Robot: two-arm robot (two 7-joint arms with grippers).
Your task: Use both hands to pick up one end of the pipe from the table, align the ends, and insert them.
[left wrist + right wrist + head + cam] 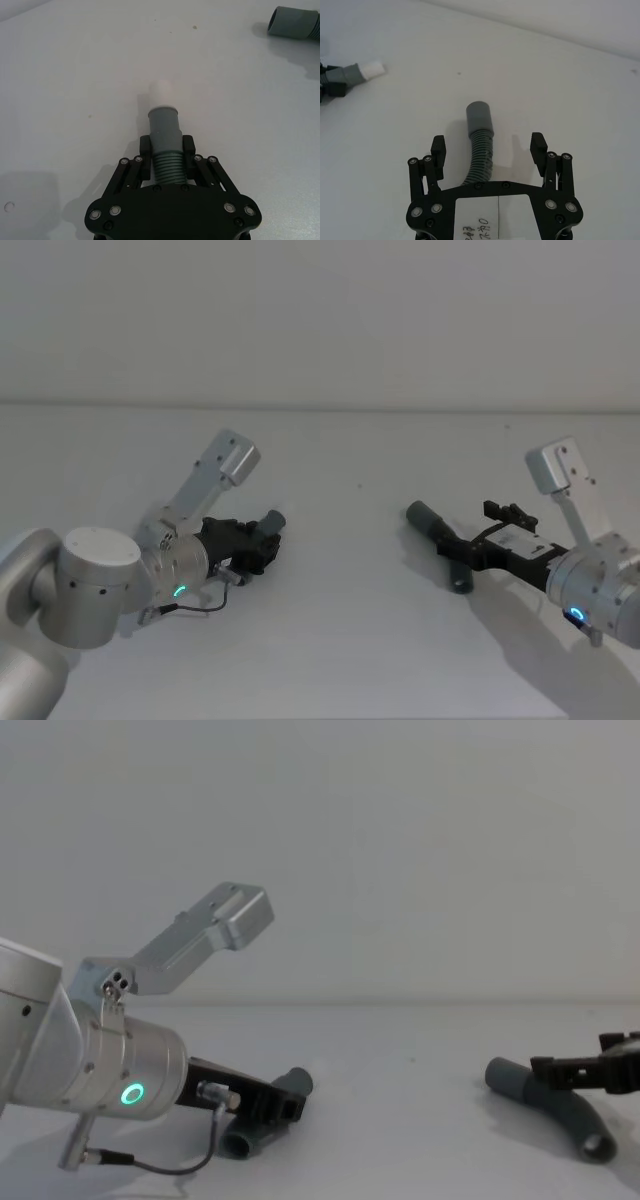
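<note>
Pipe, two pieces, unjoined. Pale-tipped piece (164, 127): clamped in left pincer (166, 146), tip ahead of it. Collared piece (480, 119): lying on tabletop (580, 85), right pincer (488, 145) spread wide astride it, ungrasped. Outstanding: right grasp, alignment, insertion.

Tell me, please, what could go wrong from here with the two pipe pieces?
1. The right gripper is open around the collar piece, whose ribbed part curves; it may twist as the fingers close.
2. The left gripper is shut on the ribbed part of the tipped piece, well behind its whitish tip; the tip might sag and miss the collar piece.
</note>
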